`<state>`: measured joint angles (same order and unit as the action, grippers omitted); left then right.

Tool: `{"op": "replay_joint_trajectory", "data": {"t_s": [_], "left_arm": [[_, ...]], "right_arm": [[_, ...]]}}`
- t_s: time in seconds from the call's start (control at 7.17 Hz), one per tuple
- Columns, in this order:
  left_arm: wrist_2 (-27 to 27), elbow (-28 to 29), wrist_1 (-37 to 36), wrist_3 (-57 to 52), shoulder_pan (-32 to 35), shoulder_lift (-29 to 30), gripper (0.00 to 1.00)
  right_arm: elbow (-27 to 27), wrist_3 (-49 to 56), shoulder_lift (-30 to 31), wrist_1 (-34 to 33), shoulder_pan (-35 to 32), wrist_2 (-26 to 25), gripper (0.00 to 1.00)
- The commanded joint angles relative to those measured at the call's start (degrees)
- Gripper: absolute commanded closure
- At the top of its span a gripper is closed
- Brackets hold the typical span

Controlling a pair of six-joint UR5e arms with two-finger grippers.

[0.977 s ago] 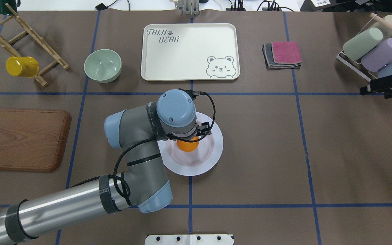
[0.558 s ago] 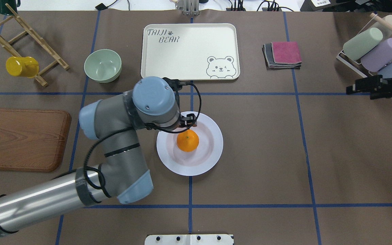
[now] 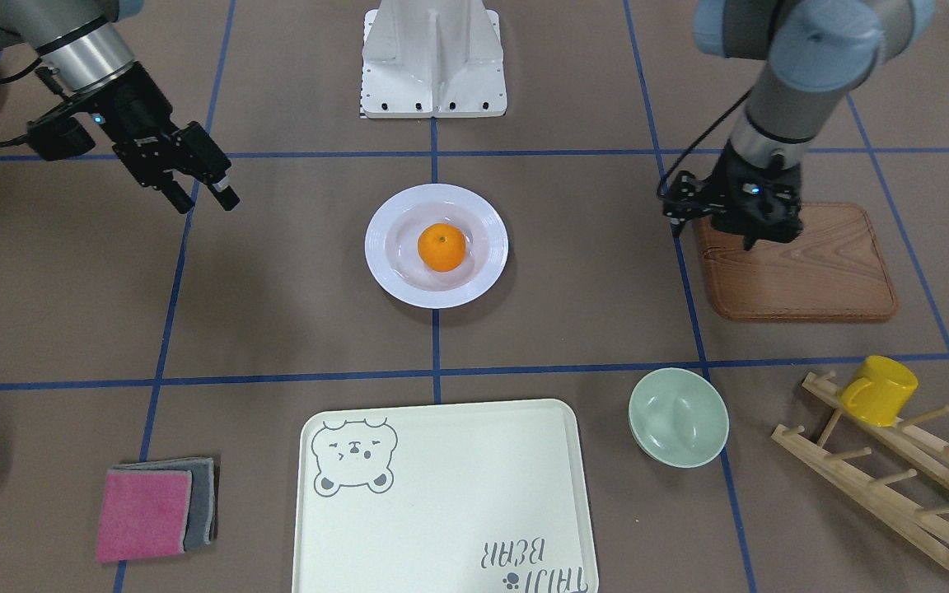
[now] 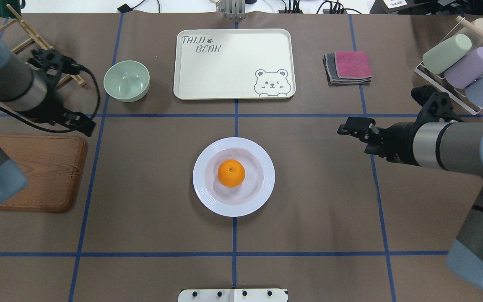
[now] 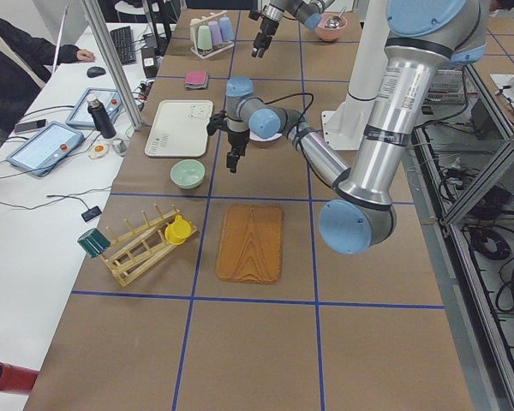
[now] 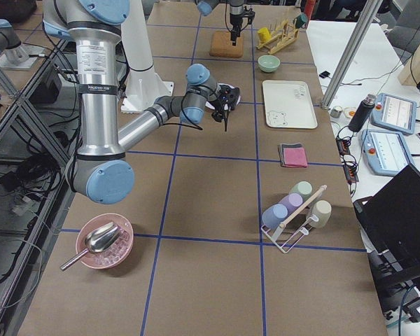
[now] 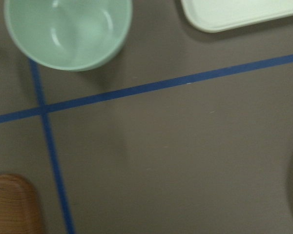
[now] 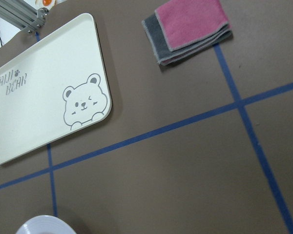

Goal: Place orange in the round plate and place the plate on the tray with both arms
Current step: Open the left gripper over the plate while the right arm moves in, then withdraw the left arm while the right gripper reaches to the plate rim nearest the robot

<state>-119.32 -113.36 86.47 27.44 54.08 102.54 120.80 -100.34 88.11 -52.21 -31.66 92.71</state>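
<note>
Right now the orange [image 4: 231, 173] sits in the middle of the round plate [image 4: 208, 197], which rests on the table [image 4: 317, 209] well apart from the tray [image 4: 233, 79]. Our right gripper [image 3: 206, 200] hovers beside the plate, jaws apart and empty. Our left gripper [image 3: 748, 232] hangs over a corner of the wooden board [image 3: 804, 280]; its jaws stand open

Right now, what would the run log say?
small bright orange: in white round plate | plate: not yet on cream bear tray | left arm, right arm: clear of plate
</note>
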Motion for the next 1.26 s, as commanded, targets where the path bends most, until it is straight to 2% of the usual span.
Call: {"op": "replay_joint_trajectory", "data": {"t_s": [0.0, 0.14, 0.28, 0.42, 0.56, 0.7, 0.84, 1.12], "left_arm": [[-7.11, 3.11, -0.08, -24.08, 16.59, -7.94, 0.01], [-11.15, 9.75, -0.08, -35.93, 24.41, -8.4, 0.01], [-12.24, 15.48, 0.18, -41.53, 31.19, -8.84, 0.01], [-12.08, 20.67, 1.23, -43.5, 34.74, -9.11, 0.01], [-12.16, 21.33, 2.02, -44.22, 36.87, -9.28, 0.01], [-12.16, 21.25, 2.03, -44.22, 37.15, -10.16, 0.01], [-12.25, 21.07, 2.12, -44.22, 37.59, -10.86, 0.01], [-12.6, 20.98, 2.38, -44.57, 37.76, -11.83, 0.01]], "right_arm": [[0.58, -11.15, -2.84, 0.09, 13.5, -18.45, 0.0], [0.32, -14.58, -3.98, 0.09, 18.95, -25.83, 0.0], [0.14, -17.06, -4.52, 0.18, 22.92, -30.78, 0.0], [-0.12, -19.43, -4.52, 0.18, 26.88, -35.18, 0.0], [-1.78, -23.02, -5.48, 0.7, 31.27, -40.97, 0.0], [-7.71, -28.63, -9.93, 3.23, 32.88, -45.55, 0.0], [-11.25, -31.55, -11.45, 3.86, 33.24, -45.86, 0.0], [-13.99, -34.74, -12.34, 3.6, 31.85, -45.42, 0.0]]}}
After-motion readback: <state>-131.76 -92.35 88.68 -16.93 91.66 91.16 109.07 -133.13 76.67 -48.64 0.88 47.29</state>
